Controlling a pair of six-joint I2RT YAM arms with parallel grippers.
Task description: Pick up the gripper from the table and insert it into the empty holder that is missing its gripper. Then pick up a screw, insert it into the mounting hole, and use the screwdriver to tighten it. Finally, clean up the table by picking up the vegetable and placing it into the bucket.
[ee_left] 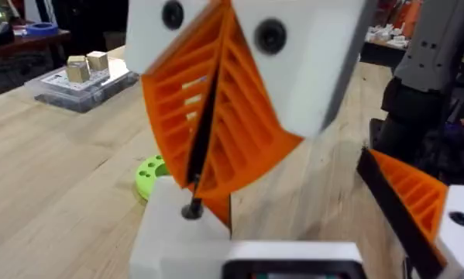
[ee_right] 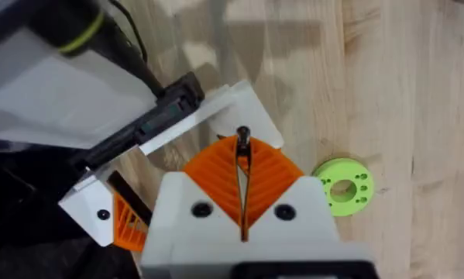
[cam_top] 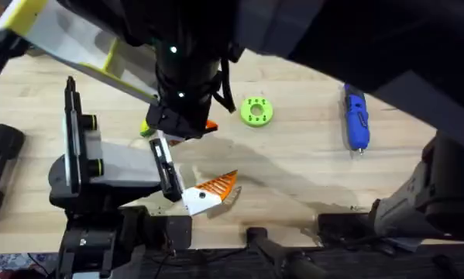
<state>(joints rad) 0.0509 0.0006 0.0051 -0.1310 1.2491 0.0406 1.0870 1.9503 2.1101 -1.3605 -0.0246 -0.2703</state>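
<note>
Right gripper fingers pinched on screw, seemingly over gripper

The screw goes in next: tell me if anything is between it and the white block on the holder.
Nothing visible. The right gripper is shut on the screw, whose tip points at the bare white block on the holder. I cannot make out the hole itself.

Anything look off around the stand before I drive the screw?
Nothing damaged or spilled. The gripper sits on the holder, a dark screw pinched in the right gripper above it. The screwdriver lies untouched.
</note>
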